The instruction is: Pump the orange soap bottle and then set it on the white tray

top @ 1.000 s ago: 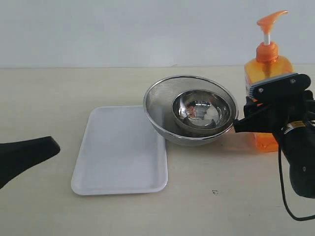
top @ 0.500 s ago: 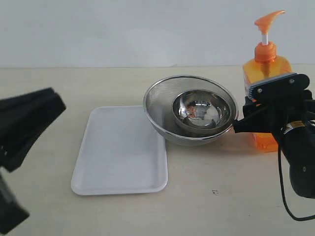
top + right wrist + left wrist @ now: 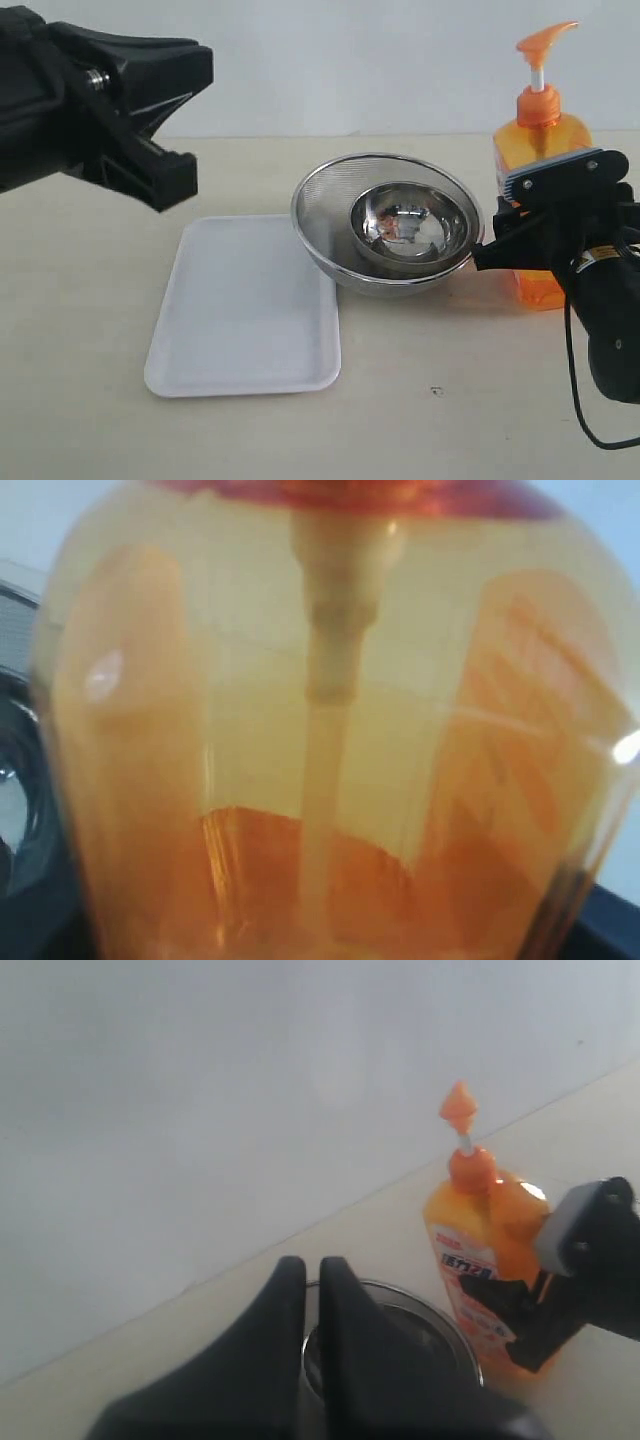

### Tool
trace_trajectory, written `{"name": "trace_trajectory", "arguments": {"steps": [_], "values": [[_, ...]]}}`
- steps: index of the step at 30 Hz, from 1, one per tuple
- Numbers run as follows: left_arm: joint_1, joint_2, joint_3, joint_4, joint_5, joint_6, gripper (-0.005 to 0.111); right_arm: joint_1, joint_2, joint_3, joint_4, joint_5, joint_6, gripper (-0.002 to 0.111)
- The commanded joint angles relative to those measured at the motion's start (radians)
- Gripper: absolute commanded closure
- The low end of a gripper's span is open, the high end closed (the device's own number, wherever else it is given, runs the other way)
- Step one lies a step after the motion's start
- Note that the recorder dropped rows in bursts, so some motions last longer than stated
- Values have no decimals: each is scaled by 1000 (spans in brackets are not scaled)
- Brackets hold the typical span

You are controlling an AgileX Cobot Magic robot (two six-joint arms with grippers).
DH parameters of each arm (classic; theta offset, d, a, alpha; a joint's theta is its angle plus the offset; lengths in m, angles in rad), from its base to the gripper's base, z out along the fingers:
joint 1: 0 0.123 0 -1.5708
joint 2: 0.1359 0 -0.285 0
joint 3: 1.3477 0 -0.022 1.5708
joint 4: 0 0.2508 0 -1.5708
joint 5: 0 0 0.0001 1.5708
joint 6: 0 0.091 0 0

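Exterior view: right gripper (image 3: pixel 533 212) pinches the orange soap bottle (image 3: pixel 545 135); left gripper (image 3: pixel 311 1265), pressed together, hovers well apart.

Upright orange bottle (image 3: pixel 545 138), flat white tray (image 3: pixel 245 310)

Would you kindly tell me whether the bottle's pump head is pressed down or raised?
Raised: the pump head sits well above the collar of the bottle, white stem exposed; nothing touches it.
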Motion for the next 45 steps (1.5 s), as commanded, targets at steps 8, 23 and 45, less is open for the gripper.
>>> {"name": "trace_trajectory", "arguments": {"steps": [8,23,45], "values": [[230,127,-74,874,3,-857,102,-3,-14,-12,-36,-116,-2,108],[519,495,-323,1592,-700,-1588,91,-3,-14,-12,-41,-101,-2,108],[311,949,-1008,1691,-530,-1874,32,-3,-14,-12,-52,-87,-8,108]]}}
